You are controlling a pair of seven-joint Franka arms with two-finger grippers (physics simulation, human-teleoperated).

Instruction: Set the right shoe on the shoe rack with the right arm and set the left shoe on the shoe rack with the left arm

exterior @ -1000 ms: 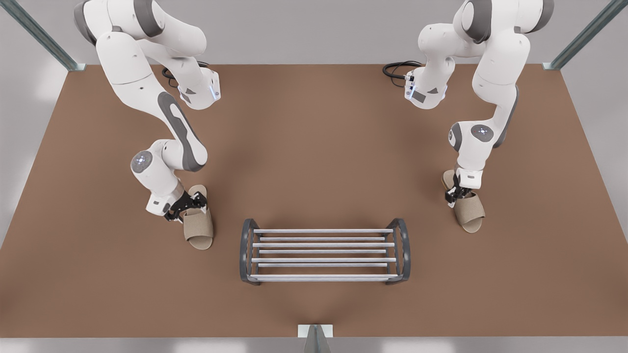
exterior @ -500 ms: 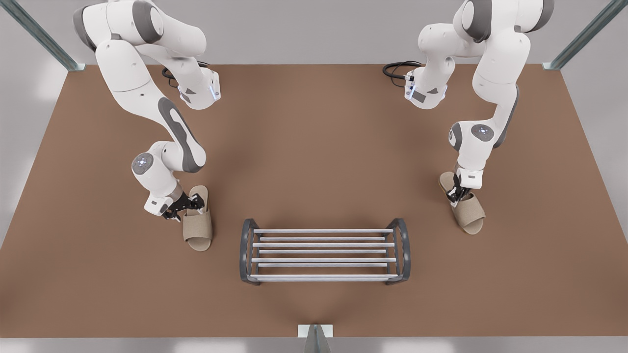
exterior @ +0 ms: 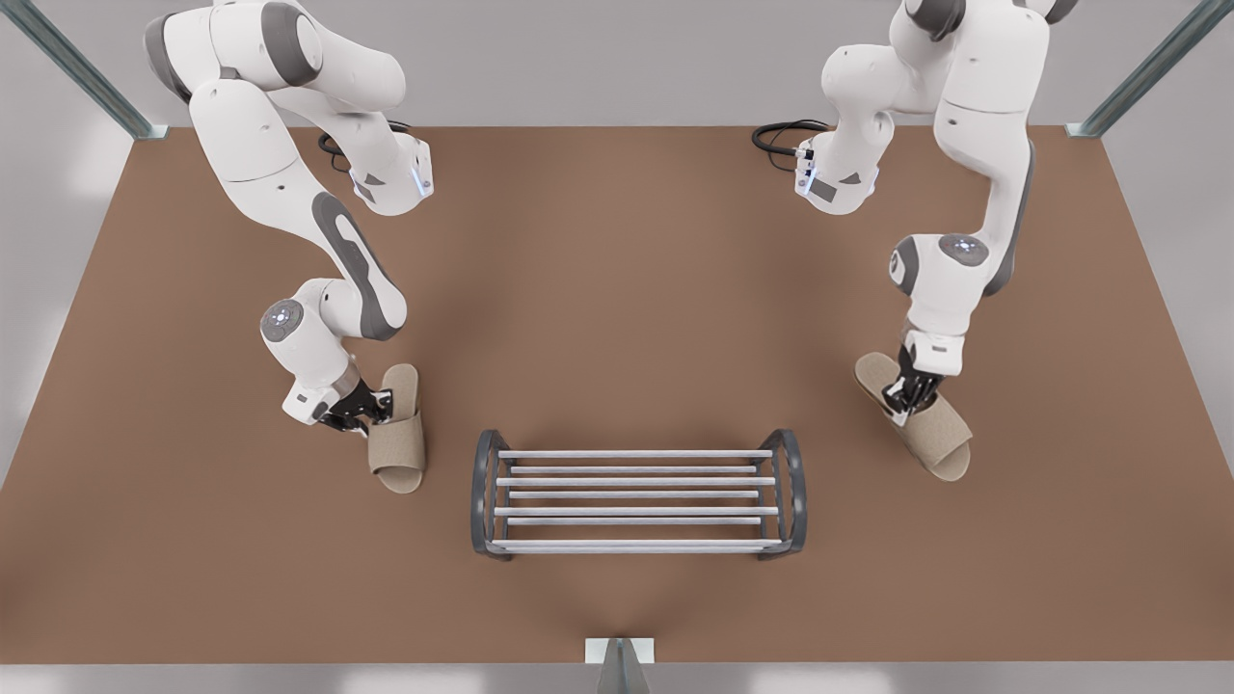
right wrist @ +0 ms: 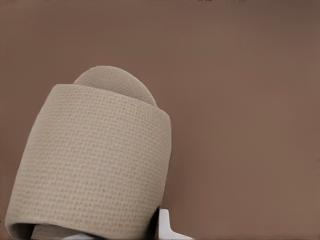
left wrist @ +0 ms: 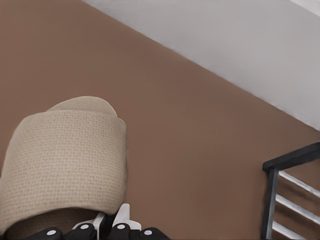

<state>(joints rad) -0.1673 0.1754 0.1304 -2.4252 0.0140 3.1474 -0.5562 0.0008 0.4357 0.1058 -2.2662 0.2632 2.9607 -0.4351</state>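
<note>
Since half a second before, your left gripper [exterior: 906, 401] had swung the left shoe [exterior: 921, 422] further aslant, and your right gripper [exterior: 376, 409] had drawn its fingers in and nudged the right shoe [exterior: 397, 436] a touch toward the rack.

Nearest your right gripper, the fingers were clamped on the side edge of the right shoe's strap; one pale pad [right wrist: 165, 222] sat against the woven band [right wrist: 95, 165], the toe pointing away from the wrist. Your left gripper was likewise clenched on the left shoe [left wrist: 65, 160] at its strap (whether the sole had left the table [exterior: 617, 289] you could not tell). Farther off, between the two hands, the shoe rack [exterior: 636, 493] stood bare; its dark end frame [left wrist: 292, 165] lay off to the side of the left hand.
</note>
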